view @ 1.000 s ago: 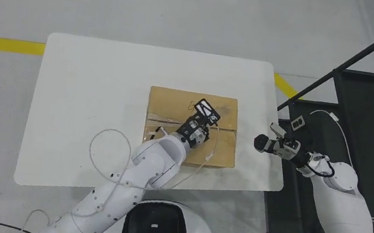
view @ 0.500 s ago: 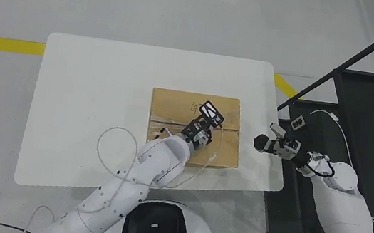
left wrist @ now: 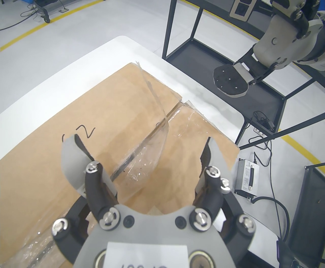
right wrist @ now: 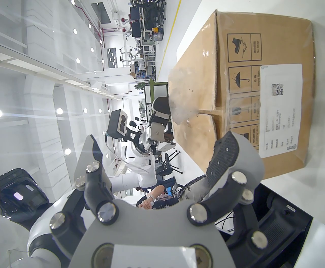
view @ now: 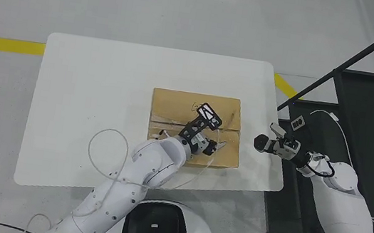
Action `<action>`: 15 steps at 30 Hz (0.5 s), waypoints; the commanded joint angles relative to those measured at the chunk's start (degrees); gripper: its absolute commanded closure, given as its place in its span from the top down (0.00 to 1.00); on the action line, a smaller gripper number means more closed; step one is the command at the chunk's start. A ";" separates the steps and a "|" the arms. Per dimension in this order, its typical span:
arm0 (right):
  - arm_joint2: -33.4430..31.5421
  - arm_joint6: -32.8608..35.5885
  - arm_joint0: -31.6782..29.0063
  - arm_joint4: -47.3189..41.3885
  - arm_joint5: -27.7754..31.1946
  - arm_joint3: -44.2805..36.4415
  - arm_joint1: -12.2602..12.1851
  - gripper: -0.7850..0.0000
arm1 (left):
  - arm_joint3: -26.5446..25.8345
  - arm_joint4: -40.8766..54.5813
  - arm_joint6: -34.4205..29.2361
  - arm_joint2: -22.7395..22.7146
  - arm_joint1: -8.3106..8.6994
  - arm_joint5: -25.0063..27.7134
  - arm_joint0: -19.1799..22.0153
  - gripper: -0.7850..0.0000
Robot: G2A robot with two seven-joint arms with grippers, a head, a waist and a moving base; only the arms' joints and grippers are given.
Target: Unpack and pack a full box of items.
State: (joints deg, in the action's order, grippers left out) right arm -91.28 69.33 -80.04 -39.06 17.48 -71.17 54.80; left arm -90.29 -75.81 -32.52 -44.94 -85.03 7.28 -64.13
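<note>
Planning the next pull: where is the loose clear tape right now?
In the left wrist view the clear tape stands up from the centre seam of the cardboard box, just ahead of the open left gripper.

Cardboard box [view: 174, 107]: flaps closed, contents hidden. Top view: near edge covered by the left arm [view: 155, 166]. Left wrist view: box runs off the picture's edge, part of it behind the left pincer [left wrist: 141, 143]. Clear tape strip [left wrist: 155, 119]: lower end lost behind that pincer's base. Side label [right wrist: 279, 109]: print too small to read. Pen mark [left wrist: 85, 132] on the lid: illegible.
</note>
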 commanded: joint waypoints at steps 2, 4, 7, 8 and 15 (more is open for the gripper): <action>0.00 0.00 0.00 0.00 0.00 0.00 0.00 1.00 | 0.55 1.20 -0.16 -0.33 -0.06 0.56 0.04 1.00; 0.00 0.00 0.00 0.00 0.00 0.00 0.00 1.00 | 0.72 1.65 -0.27 -0.39 -0.10 1.03 0.11 1.00; 0.00 0.00 0.00 0.00 0.00 0.00 0.00 1.00 | 0.39 1.38 0.44 -0.54 -0.08 1.20 -0.03 1.00; 0.00 0.00 0.00 0.00 0.00 0.00 0.00 1.00 | 0.13 1.09 0.99 -0.68 -0.05 1.11 -0.19 1.00; 0.00 0.00 0.00 0.00 0.00 0.00 0.00 1.00 | -3.57 -0.33 1.75 -2.61 0.79 1.63 -3.49 1.00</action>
State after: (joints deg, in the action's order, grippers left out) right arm -91.28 69.33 -80.04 -39.06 17.48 -71.17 54.80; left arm -93.29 -76.01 -30.25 -47.21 -84.40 8.83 -66.99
